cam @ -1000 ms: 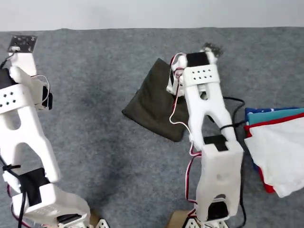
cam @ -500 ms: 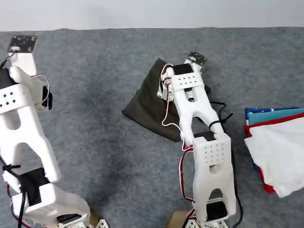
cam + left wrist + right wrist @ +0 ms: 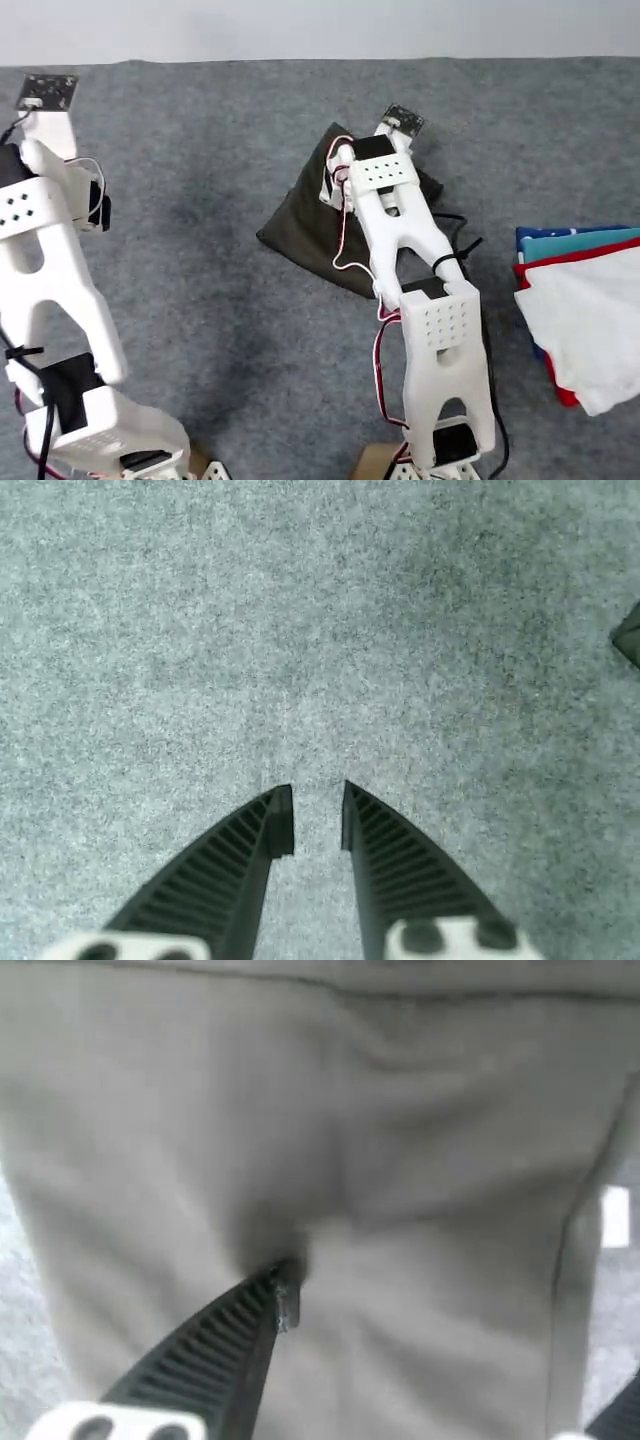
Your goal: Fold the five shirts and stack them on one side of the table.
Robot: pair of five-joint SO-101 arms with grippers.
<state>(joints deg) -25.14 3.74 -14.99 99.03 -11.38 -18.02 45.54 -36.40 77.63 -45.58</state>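
Grey felt-like mat [image 3: 220,300] over the table, speckled nap up close. Pale white strip [image 3: 300,25] past its far edge (wall or bare surface, can't tell). Small tan patch [image 3: 372,462] at near edge.

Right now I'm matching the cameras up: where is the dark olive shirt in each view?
High view: dark olive shirt lies mid-table, partly under the right arm.
Left wrist view: a dark sliver at the frame edge, probably its corner.
Right wrist view: close up, directly beneath the camera.
Shared landmark: the grey table mat.
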